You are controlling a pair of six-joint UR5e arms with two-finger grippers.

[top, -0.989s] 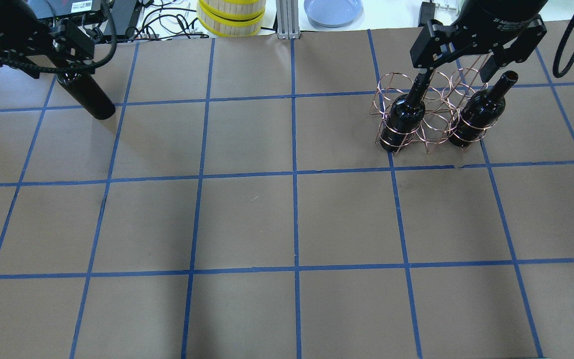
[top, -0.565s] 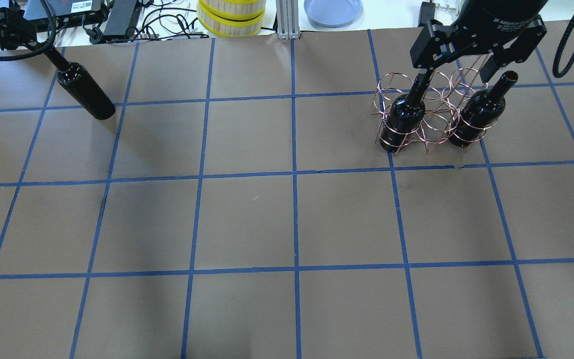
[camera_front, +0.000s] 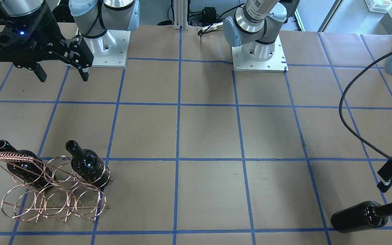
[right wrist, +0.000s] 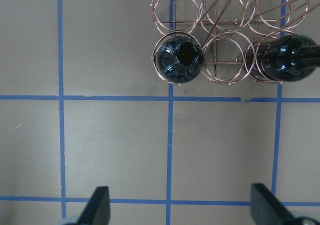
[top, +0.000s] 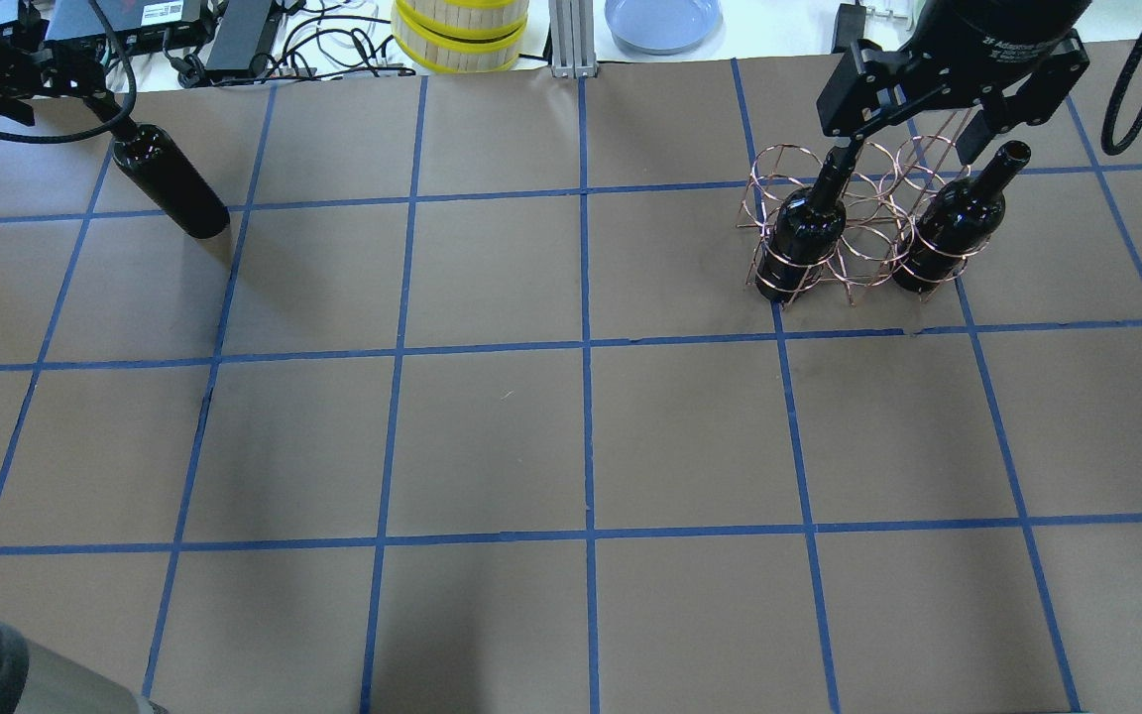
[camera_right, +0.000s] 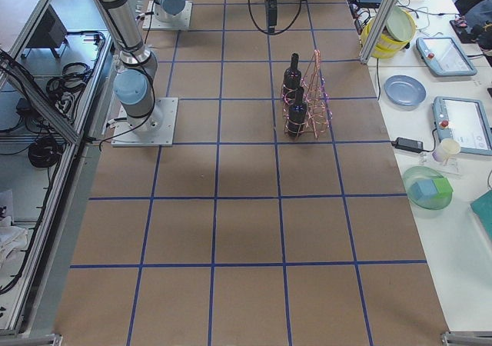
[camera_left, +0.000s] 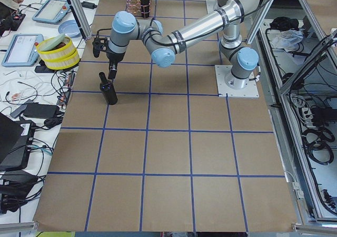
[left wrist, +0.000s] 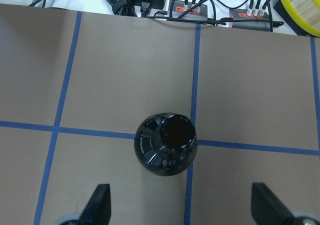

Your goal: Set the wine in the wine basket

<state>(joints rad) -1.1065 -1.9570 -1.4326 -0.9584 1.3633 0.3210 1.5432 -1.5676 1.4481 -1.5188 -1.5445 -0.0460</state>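
Brown paper-covered table gridded with blue tape; cables beyond its far edge.

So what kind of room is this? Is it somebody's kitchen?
Not a kitchen, most likely a robot lab. A left arm and a right arm are bolted to a table marked with a blue tape grid, and cables and control tablets lie alongside.

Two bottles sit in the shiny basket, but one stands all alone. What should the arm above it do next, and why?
Probably lower the left gripper at a slant around the neck of the lone bottle. Its jaws are open and empty, the wrist view shows the upright bottle roughly centred between them, and the wine basket has free rings.
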